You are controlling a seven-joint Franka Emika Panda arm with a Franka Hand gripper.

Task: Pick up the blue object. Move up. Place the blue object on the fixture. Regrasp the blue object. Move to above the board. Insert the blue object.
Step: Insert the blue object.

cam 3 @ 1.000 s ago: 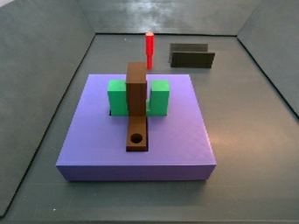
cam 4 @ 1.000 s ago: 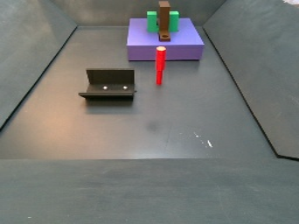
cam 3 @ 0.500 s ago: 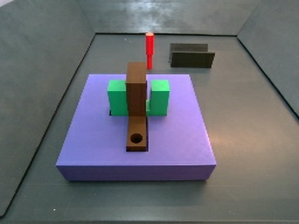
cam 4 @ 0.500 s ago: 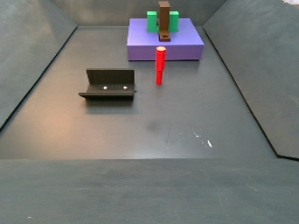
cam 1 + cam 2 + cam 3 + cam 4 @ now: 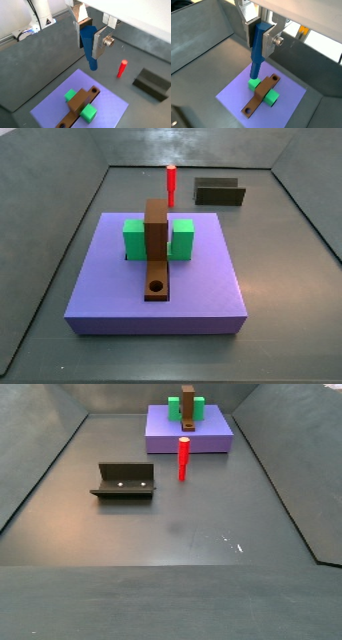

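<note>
Fixture: dark L-shaped bracket (image 5: 124,481) on the grey counter (image 5: 201,534).
Red peg: slim upright red peg (image 5: 185,459), between fixture and board.
Board: flat purple square slab (image 5: 158,278); green block (image 5: 159,239), brown strip with round hole (image 5: 158,250).
Blue object: smooth slim blue peg (image 5: 89,46), hanging over the board.
Gripper: gripper (image 5: 89,36) seen only in both wrist views, high above the counter; silver fingers (image 5: 267,41) clamp the peg's upper end.

the dark grey floor (image 5: 201,534) carries three things, seen in both side views. the purple board (image 5: 107,288) lies flat at one end. the red peg (image 5: 185,459) stands upright just beside the board's edge. the fixture (image 5: 124,481) sits near the peg, apart from the board. the gripper (image 5: 91,37) hangs high above the floor, off it, in both wrist views.
</note>
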